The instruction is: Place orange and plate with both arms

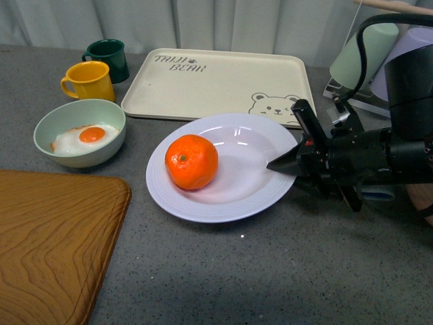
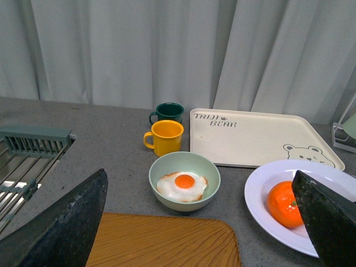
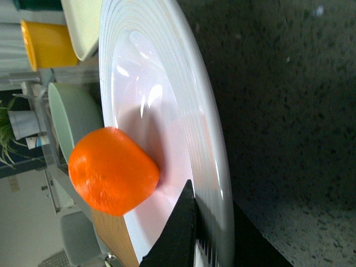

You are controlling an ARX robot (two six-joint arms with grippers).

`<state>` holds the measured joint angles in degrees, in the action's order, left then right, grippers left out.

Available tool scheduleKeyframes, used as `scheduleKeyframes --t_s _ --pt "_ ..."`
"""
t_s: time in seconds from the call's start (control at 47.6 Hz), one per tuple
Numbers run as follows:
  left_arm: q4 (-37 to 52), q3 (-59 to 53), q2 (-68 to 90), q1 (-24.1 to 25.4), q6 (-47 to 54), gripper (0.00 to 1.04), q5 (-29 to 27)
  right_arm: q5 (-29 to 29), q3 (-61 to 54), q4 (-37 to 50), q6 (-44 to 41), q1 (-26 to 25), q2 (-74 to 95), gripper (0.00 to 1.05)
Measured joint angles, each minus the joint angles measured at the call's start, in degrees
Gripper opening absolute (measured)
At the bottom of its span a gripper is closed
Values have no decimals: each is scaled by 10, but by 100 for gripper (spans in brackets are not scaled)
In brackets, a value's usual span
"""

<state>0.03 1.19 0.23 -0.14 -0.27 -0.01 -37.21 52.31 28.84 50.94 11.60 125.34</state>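
The orange (image 1: 191, 161) sits in the left half of the white ridged plate (image 1: 250, 193), which rests on the grey counter at the middle. My right gripper (image 1: 289, 167) comes in from the right and is shut on the plate's right rim. In the right wrist view one black finger (image 3: 179, 233) lies on the inside of the rim, with the orange (image 3: 111, 169) just beyond it on the plate (image 3: 183, 111). My left gripper is out of the front view. In its own view it is open and empty (image 2: 203, 222), raised above the board, with orange (image 2: 285, 204) and plate (image 2: 261, 189) off to one side.
A beige bear tray (image 1: 216, 84) lies behind the plate. A pale green bowl (image 1: 67, 115) with a fried egg stands left, with a yellow mug (image 1: 89, 80) and dark green mug (image 1: 109, 57) behind it. A wooden board (image 1: 51, 244) fills the front left. Pale cups (image 1: 362, 57) stand at back right.
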Motion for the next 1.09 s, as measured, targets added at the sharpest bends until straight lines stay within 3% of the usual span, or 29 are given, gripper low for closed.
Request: scheduleKeyframes --t_s 0.126,0.336,0.756,1.091 --pt "0 0 0 0 0 98 0 -19 -3 55 10 -9 -14 4" --pt "0 0 0 0 0 98 0 -21 18 62 29 -6 -20 4" --pt "0 0 0 0 0 98 0 -9 176 -17 56 1 41 4" --pt "0 0 0 0 0 98 0 -6 381 -105 76 -3 162 4"
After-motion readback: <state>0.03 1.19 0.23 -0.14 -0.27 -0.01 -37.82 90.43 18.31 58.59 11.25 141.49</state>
